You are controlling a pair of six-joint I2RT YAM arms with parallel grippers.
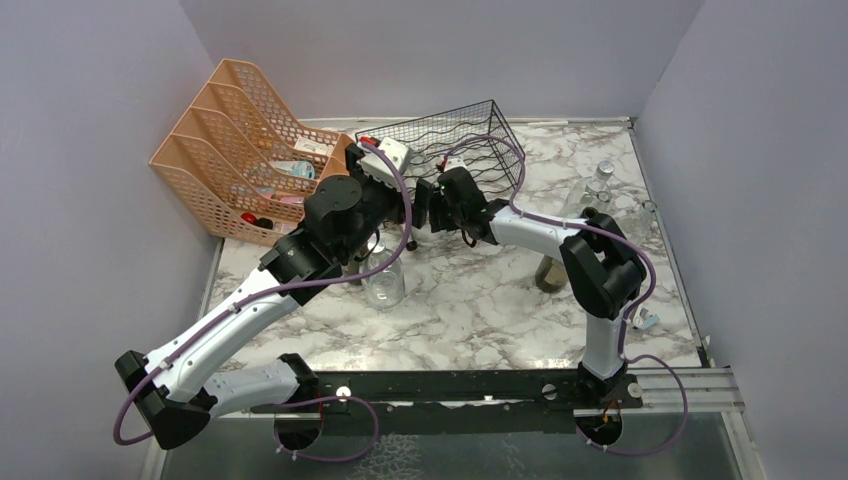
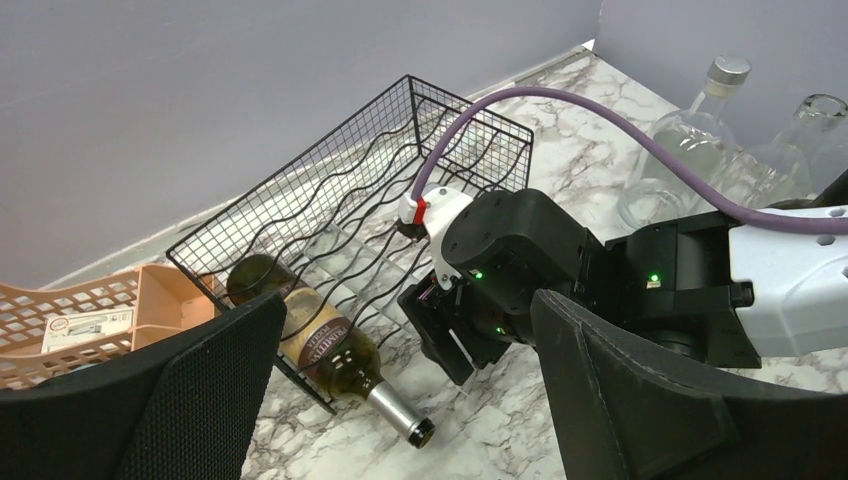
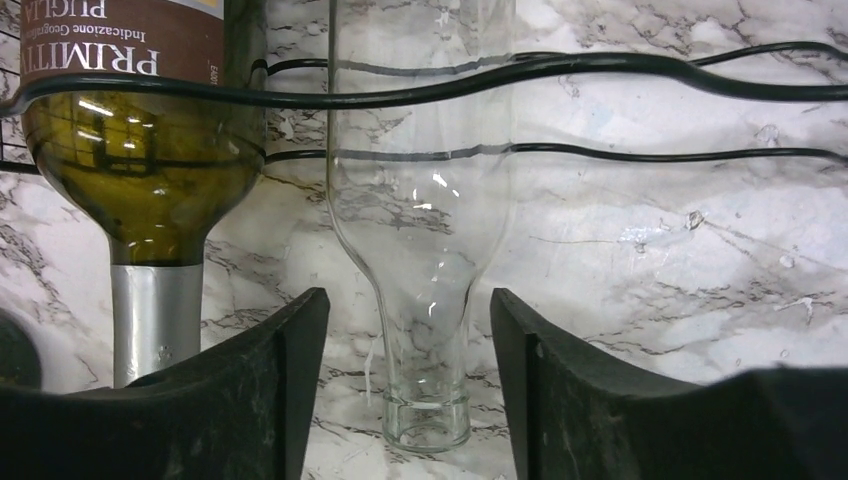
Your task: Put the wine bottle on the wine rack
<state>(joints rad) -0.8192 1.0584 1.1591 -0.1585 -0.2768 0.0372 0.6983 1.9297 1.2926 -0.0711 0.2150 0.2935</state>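
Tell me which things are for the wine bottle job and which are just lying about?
For the job: wine rack, dark wine bottle, clear bottle, right pincer.
Lying about: peach organizer, glass bottles on the right.

**Arms: finish and fittings**

Left arm and right arm: white link shells, black joint housings. A purple cable runs along each and loops at the bases. Both are bolted to a black rail with round holes. Right wrist housing: black, green lights lit, white plug with a red band. Fingers: black, broad, curved. The left pair has a fine mesh texture, the right pair a matte grain.
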